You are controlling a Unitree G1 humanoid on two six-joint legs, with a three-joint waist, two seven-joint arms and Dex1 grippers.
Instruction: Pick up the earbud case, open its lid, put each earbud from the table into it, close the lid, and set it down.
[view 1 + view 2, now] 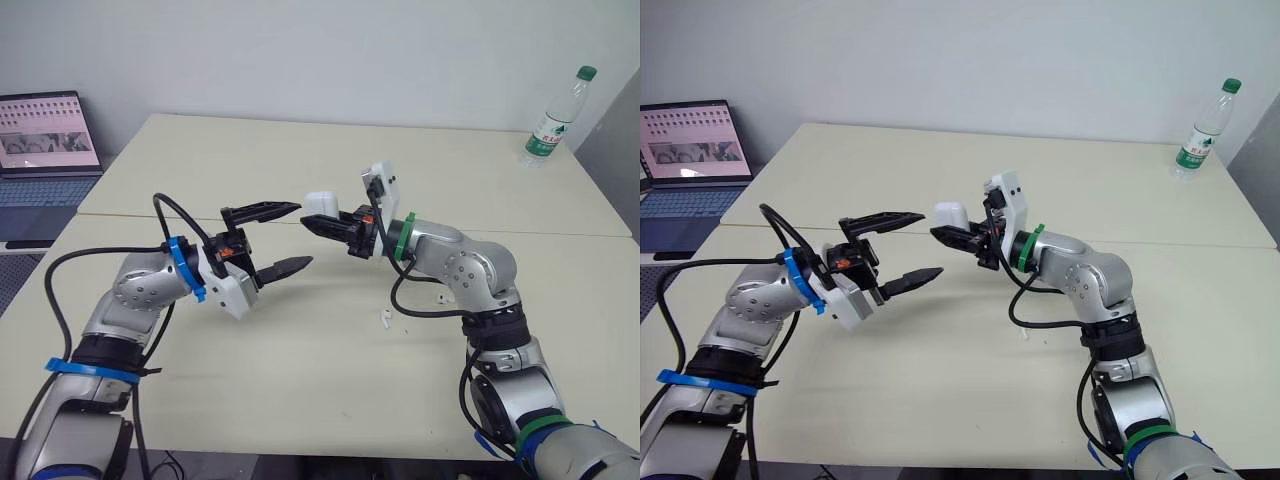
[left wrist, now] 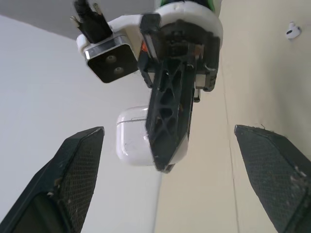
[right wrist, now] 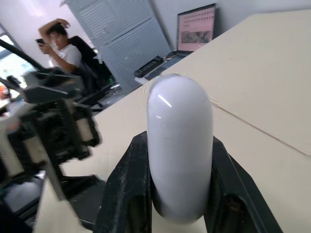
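Right wrist view: grips the white earbud case [image 3: 180,145] with the right gripper [image 1: 318,222], both fingers clamped on its sides, lid shut, raised off the table [image 1: 300,390]. Holds the left gripper [image 1: 298,235] wide open at the case's 9 o'clock, near but not touching. Finds one earbud [image 1: 385,320] on the table at the case's 5 o'clock. Places a bottle [image 1: 555,115] at 2 o'clock, a laptop [image 1: 50,135] at 10 o'clock.

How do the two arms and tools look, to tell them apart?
Both arms are silver with black cables. The left arm has a blue wrist band, the right arm a green one. The left tool and right tool each have two black latticed fingers on a white mount.
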